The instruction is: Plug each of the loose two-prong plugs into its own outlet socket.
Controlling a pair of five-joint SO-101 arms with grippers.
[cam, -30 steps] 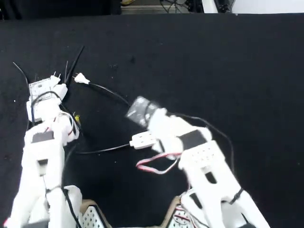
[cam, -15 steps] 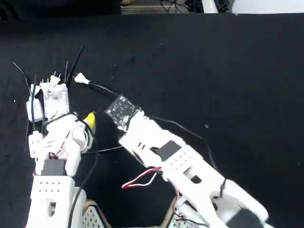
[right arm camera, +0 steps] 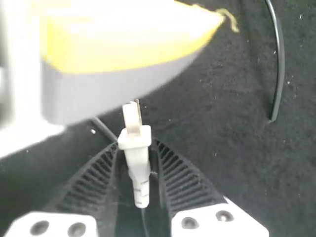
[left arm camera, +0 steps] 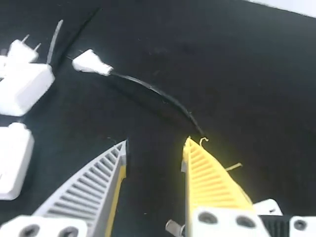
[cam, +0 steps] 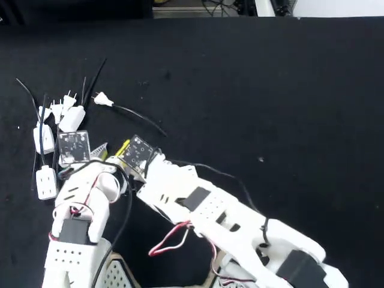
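Black cloth [cam: 270, 90] covers the whole table, seen from above, with a thin strip of room and tangled cables [cam: 222, 7] along the far edge at 12 o'clock. Two white robot arms come in from 6 o'clock and lean toward 9 o'clock, their ends close together. The left arm [cam: 75, 228] sits at about 7 o'clock. The right arm [cam: 204, 210] stretches across from 5 o'clock and ends just beside it.

The left gripper [cam: 113, 148] is open: its grey finger [left arm camera: 89, 192] and yellow finger [left arm camera: 210, 173] stand apart with only cloth between them.

The right gripper [right arm camera: 136, 144] is closed on a white two-prong plug [right arm camera: 134, 158]. The plug sits between dark ribbed fingers, its metal prongs [right arm camera: 131, 112] pointing away from the wrist. Close ahead of the prongs is the blurred yellow finger of the left gripper.

At 10 o'clock on the table lies a loose plug [cam: 102, 99], white, with a black cord [cam: 141, 117] curving away toward the centre. Just beside it, toward 9 o'clock, is a cluster of small white plugs [cam: 67, 103] and blocks, some with prongs pointing to 12 o'clock. A white socket block [cam: 46, 182] lies nearer 8 o'clock, close to the left arm. Whether anything in the cluster is plugged in cannot be told.
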